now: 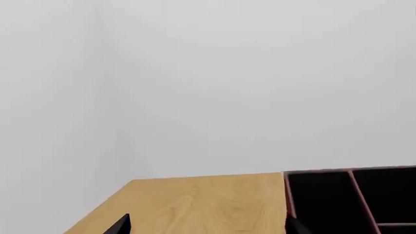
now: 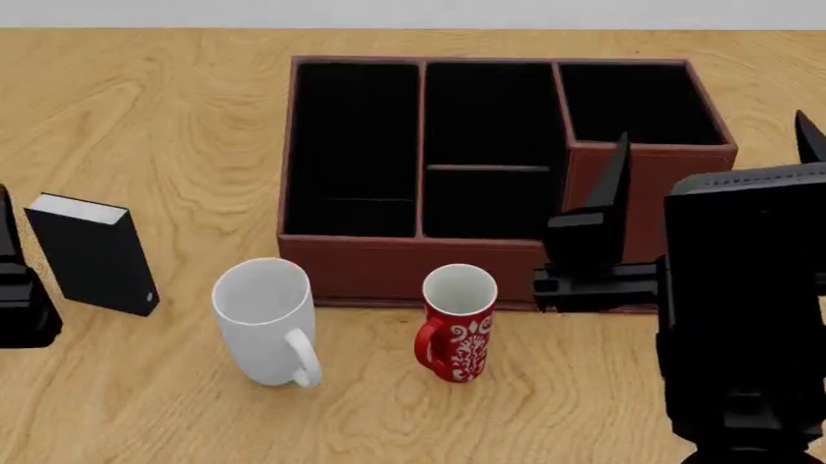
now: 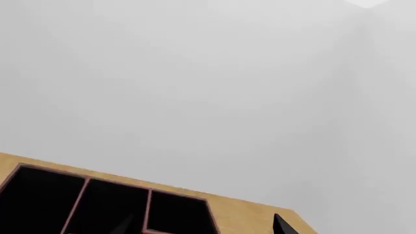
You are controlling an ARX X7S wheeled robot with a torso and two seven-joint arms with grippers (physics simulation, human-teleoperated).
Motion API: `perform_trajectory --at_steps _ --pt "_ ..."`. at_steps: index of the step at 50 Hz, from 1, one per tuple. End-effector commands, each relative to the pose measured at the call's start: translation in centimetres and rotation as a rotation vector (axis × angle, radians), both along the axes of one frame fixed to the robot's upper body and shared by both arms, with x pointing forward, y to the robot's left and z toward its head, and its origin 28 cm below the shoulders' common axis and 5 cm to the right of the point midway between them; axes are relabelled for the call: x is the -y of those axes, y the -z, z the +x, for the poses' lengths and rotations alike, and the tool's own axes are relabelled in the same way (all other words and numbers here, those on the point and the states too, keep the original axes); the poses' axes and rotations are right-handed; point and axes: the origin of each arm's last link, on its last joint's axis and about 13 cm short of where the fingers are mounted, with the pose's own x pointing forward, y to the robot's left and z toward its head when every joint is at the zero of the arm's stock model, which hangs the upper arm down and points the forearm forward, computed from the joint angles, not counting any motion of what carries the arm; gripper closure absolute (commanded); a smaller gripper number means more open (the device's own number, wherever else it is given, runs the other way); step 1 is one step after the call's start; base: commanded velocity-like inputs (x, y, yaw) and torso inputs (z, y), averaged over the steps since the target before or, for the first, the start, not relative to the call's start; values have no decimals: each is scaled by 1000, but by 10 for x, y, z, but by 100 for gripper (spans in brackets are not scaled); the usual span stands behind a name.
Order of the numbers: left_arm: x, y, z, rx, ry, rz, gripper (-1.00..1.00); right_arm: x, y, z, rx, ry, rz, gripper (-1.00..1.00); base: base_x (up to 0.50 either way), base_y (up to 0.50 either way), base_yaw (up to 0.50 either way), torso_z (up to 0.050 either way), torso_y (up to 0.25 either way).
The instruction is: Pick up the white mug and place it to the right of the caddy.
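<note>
The white mug [image 2: 265,319] stands upright on the wooden table [image 2: 155,116], just in front of the caddy's front left corner, its handle towards me. The reddish-brown caddy [image 2: 497,164] sits mid-table with black compartments; it also shows in the left wrist view [image 1: 351,195] and the right wrist view [image 3: 97,204]. My left gripper [image 1: 208,230] is open and empty at the far left, well left of the mug. My right gripper [image 2: 710,159] is open and empty, raised by the caddy's front right corner.
A red mug with a white pattern [image 2: 456,324] stands to the right of the white mug, in front of the caddy. A small black box [image 2: 93,253] stands to the left of the white mug. White wall lies behind the table.
</note>
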Motion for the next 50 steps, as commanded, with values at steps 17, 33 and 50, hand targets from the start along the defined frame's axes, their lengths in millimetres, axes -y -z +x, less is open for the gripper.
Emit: perform_trajectory --at_steps 17,33,50 --pt "-7 -31 -15 54 -14 24 -100 4 -36 -5 53 66 -39 -100 -12 -206 0 0 0" --pt "-6 -32 -15 59 -5 5 -100 6 -39 -6 43 61 -5 -100 94 -1 0 0 0" --pt "-6 -32 -16 58 -6 9 -100 7 -35 -7 34 69 -12 -100 500 -15 0 0 0"
